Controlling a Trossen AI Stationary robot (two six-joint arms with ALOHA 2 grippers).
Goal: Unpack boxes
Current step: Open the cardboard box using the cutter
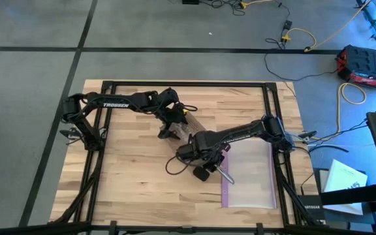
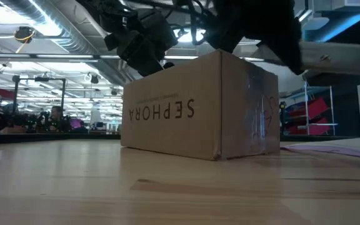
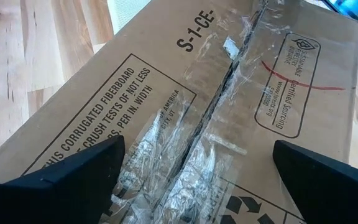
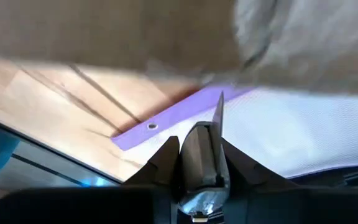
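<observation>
Box [image 2: 199,106]: mid-table, SEPHORA lettering upside down on its side, taped seam on top
Left gripper [image 3: 197,180]: above the box top, fingers [image 3: 73,177] spread wide either side of the seam
Right gripper [image 4: 199,163]: beside the box, fingers clamped on a knife [image 4: 204,158], blade pointing toward the box
Bag [image 1: 250,176]: flat on the table, purple edge, just beside the right gripper

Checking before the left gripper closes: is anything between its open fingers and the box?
Nothing visible. The left gripper hangs open right over the box, with only the box's taped seam showing between its fingers.
</observation>
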